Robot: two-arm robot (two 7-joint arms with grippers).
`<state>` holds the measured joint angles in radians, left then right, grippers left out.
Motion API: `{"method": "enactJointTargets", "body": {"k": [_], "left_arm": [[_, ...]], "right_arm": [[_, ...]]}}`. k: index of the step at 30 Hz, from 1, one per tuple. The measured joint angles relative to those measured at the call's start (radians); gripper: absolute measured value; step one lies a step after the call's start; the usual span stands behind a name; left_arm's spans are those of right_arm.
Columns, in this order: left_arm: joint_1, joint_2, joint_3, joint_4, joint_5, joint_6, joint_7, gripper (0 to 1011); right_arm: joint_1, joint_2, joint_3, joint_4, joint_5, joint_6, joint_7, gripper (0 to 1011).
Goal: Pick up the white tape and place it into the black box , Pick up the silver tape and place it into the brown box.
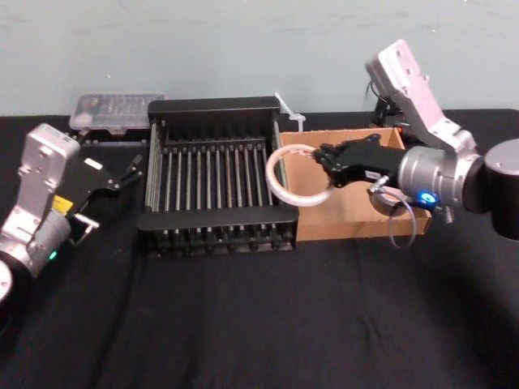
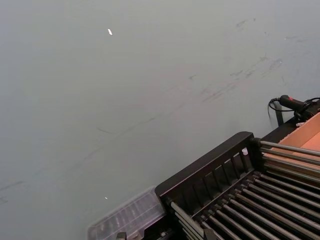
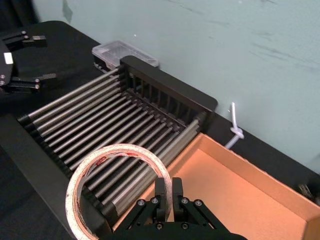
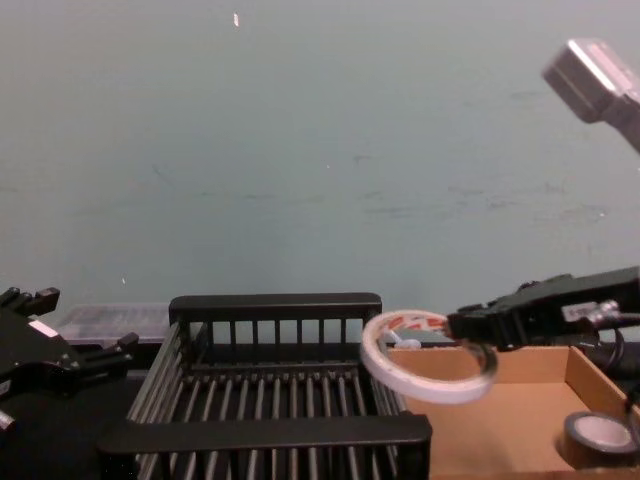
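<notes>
Black-fingered right gripper point(image 1: 322, 166), pinching the near edge of the white tape point(image 1: 276, 174); the roll was carried off its fingertips, tilted and raised clear of both boxes. Directly beneath the roll lay the line where the right rim of the black box point(image 1: 215, 105) met the left wall of the brown box point(image 1: 349, 228), the two standing side by side and touching. Back under the gripper's wrist, the silver tape point(image 4: 600, 436) lay flat on the floor of the brown box near its right wall. Beyond the fingertips, across the whole black box, the left gripper point(image 1: 122, 174) hovered just beside that box's left rim, fingers spread and holding nothing. Farther out, a clear plastic case point(image 1: 113, 109) sat against the black box's back left corner on the black tablecloth point(image 1: 259, 324).
</notes>
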<state>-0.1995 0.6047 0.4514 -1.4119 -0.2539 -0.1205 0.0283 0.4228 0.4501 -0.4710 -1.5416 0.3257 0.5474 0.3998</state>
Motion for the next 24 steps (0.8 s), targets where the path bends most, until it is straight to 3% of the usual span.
{"method": "enactJointTargets", "body": {"k": [11,24], "left_arm": [[0.000,0.000,0.000,0.000,0.000,0.000,0.000,1001],[0.000,0.000,0.000,0.000,0.000,0.000,0.000,1001]], "right_arm": [[0.064,-0.061,-0.061,0.067,-0.046,-0.015,0.017,88],[0.123,-0.129,-0.093,0.155,-0.090,-0.035,0.027,88]]}}
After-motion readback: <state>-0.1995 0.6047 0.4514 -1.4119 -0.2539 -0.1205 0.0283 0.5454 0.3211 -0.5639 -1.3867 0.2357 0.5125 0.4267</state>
